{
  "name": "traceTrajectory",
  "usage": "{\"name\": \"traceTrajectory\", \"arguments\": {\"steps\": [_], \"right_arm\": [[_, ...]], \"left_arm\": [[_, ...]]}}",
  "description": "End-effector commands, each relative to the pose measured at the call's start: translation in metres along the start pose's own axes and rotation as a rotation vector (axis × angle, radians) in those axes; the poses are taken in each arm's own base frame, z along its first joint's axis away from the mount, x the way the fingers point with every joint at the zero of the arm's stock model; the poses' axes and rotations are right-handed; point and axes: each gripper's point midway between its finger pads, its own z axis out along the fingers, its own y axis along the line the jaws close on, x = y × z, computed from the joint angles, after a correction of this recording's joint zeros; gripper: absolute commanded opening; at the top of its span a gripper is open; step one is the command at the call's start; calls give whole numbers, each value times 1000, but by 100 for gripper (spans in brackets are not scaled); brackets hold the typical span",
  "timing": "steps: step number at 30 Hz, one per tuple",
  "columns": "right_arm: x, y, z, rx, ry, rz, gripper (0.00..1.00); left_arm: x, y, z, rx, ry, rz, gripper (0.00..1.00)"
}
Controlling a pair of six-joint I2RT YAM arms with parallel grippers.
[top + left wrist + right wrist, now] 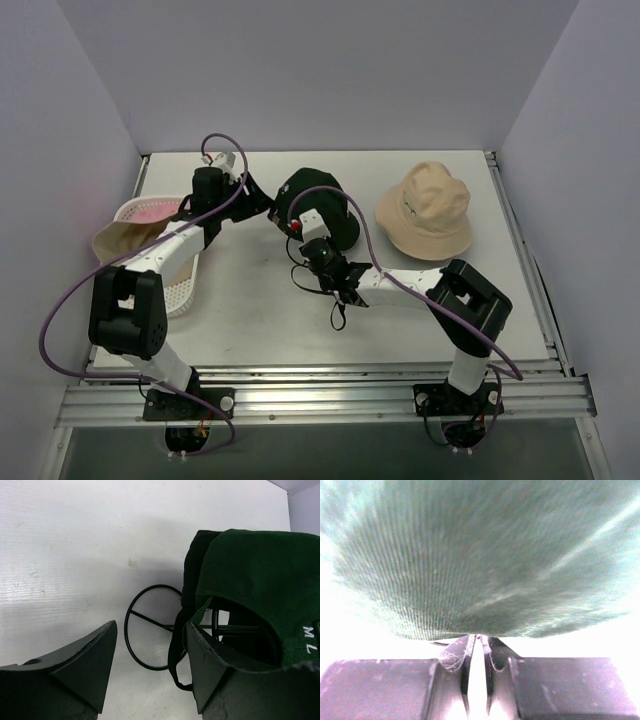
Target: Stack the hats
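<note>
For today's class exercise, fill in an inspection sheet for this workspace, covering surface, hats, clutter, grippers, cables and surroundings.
Surface: white table, faint scuffs.
Job's things: green cap over black hat at centre; beige hat alone at right; pink hat and second beige hat at the basket.
Clutter: white basket; wire frame under the centre hats.
Grippers: left gripper open beside the green cap; right gripper closed at the cap's edge, seemingly pinching it.
Cables: purple cables loop along both arms.
Surroundings: plain walls; metal rail at the near edge.
</note>
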Motion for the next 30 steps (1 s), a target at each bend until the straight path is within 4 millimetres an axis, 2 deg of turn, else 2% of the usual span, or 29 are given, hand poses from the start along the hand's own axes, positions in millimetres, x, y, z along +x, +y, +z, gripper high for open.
{"name": "traceTrajectory", "arguments": {"steps": [1,9,13,17,21,23,25,27,28,30], "right_arm": [[-21,-4,-10,-7,-48,107,5],[-24,7,-35,-63,-64,143,10],[-25,15,-52,-95,-58,140,11],[-33,25,-80,-145,-63,149,11],[-26,23,-97,-182,-32,206,11],[-31,22,-108,-221,-36,243,12],[-39,16,-123,-256,-40,273,13],[-42,11,-135,-273,-33,293,13],[-53,6,-147,-304,-59,315,14],[-55,1,-160,-336,-61,310,14]], "left_arm": [[-29,-27,-13,52,-61,25,66],[-33,-33,-19,67,-70,13,67],[-37,-34,-29,40,-78,6,71],[-44,-37,-36,21,-95,0,74],[-48,-35,-42,-10,-101,-10,77],[-51,-34,-46,-27,-111,-16,79],[-56,-35,-51,-40,-119,-20,85],[-58,-34,-56,-62,-119,-24,86],[-61,-34,-60,-72,-126,-23,86],[-63,-26,-69,-137,-129,-25,86]]}}
